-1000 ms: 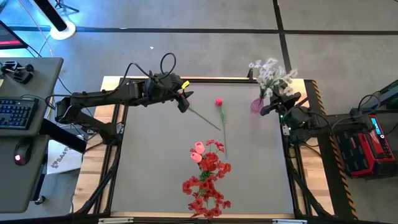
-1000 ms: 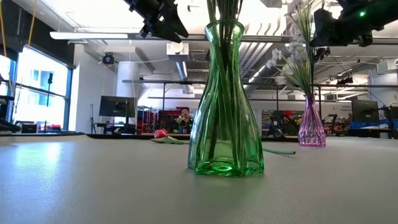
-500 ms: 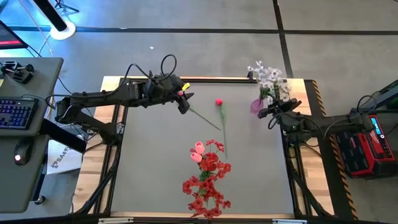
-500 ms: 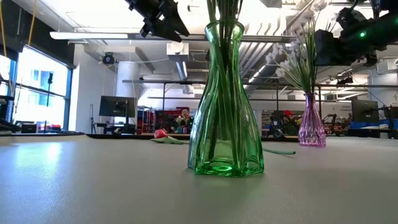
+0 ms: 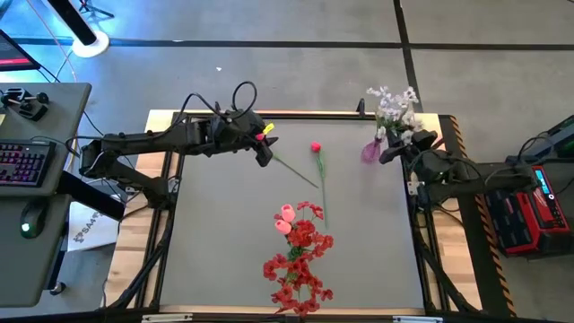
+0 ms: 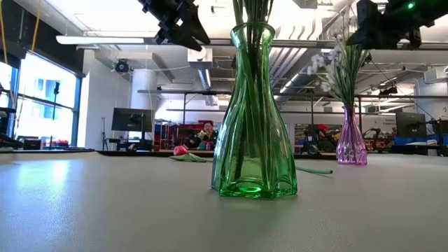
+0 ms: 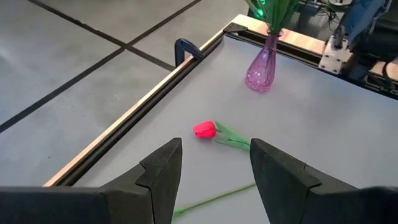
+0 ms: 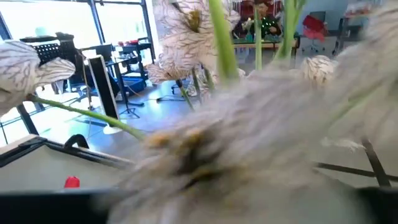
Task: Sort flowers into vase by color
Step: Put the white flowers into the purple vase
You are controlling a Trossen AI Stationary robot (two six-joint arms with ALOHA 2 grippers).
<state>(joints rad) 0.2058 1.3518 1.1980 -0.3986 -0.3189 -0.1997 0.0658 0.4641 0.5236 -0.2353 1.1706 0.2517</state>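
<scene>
A: Where are the flowers on the counter (image 5: pixel 224 233)?

B: In the high view, a loose red bud (image 5: pixel 316 147) lies in the upper middle of the frame, and its green stem (image 5: pixel 321 184) runs down toward the centre. A green vase (image 6: pixel 252 112) stands in the lower middle with the red blossoms (image 5: pixel 300 265) and a pink bud (image 5: pixel 285 215). A pink vase (image 5: pixel 370 152) in the upper right holds the white sprays (image 5: pixel 393 108).

A: And the left hand (image 5: pixel 262 144)?

B: It is above the upper left part of the counter, near the loose stem. In the left wrist view its two fingers (image 7: pixel 161 171) stand apart and hold nothing; the red bud lies on the counter beyond them.

A: What about the right hand (image 5: pixel 404 148)?

B: It is at the upper right, just beside the pink vase and the white sprays. In the right wrist view the white blossoms fill the frame very close, so one cannot tell if its fingers are open or closed.
</scene>
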